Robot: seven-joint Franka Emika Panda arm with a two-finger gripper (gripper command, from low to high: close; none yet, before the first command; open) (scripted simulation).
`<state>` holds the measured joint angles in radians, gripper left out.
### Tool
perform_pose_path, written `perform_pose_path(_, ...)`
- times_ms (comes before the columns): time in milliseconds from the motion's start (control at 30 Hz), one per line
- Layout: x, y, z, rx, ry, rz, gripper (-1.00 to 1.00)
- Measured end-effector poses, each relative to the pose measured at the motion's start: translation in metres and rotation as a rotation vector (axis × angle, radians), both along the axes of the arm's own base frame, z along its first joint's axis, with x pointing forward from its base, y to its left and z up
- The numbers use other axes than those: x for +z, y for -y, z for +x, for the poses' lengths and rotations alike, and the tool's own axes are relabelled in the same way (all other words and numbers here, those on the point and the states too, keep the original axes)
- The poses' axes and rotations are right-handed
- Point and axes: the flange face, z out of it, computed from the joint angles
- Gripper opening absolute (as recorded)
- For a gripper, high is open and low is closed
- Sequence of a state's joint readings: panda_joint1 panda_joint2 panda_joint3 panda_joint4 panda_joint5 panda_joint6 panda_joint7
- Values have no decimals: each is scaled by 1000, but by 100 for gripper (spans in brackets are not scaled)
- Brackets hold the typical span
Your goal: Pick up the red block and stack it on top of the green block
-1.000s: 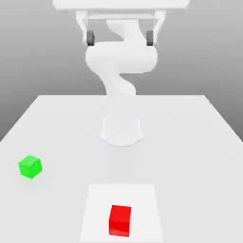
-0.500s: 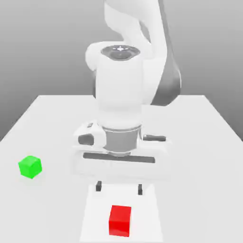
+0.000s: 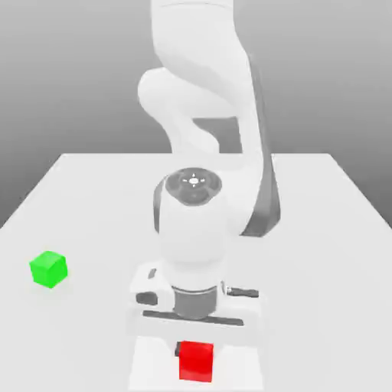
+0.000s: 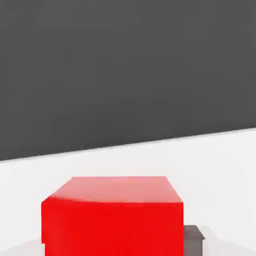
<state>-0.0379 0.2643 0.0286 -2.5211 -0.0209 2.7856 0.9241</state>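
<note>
**Robot arm bends low over red block at the table's near edge**

The red block [image 3: 196,360] sits on the white table [image 3: 337,253] close to the near edge of the exterior view, on a slightly brighter rectangular patch [image 3: 145,371] of the tabletop. Its top and front faces show as plain matte red. From the hand view the same block [image 4: 112,220] looms large and close, resting flat on the white surface, with a dark grey fingertip [image 4: 194,239] just beside its lower corner.

Directly above the block, the pincer [image 3: 196,344] points straight down, its white hand body hanging over the cube's far edge and covering the block's upper rear part. The pincer is partly open, with the red block between its two fingers; the block itself lies flat on the table.

The white arm [image 3: 203,92] rises behind the hand, folding up from its base at the middle of the table and arching forward, with a dark grey panel along the side toward the exterior view's right.

The green block [image 3: 48,269] stands well apart, on the bare tabletop toward the exterior view's left and somewhat farther back than the red one, turned so that one corner faces the camera. A plain grey backdrop [image 3: 69,76] lies beyond the table.
</note>
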Motion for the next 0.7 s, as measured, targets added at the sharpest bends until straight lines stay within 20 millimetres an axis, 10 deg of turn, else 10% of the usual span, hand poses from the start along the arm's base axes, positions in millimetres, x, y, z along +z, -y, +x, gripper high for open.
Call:
perform_pose_path(100, 29, 12, -4, -13, 0, -1, -100)
perform_pose_path(267, 43, 100, -32, -112, -2, -7, -100)
perform_pose_path(467, 54, 204, -96, -260, -4, -9, -100)
perform_pose_path(700, 64, 279, -186, -392, -4, -4, -100)
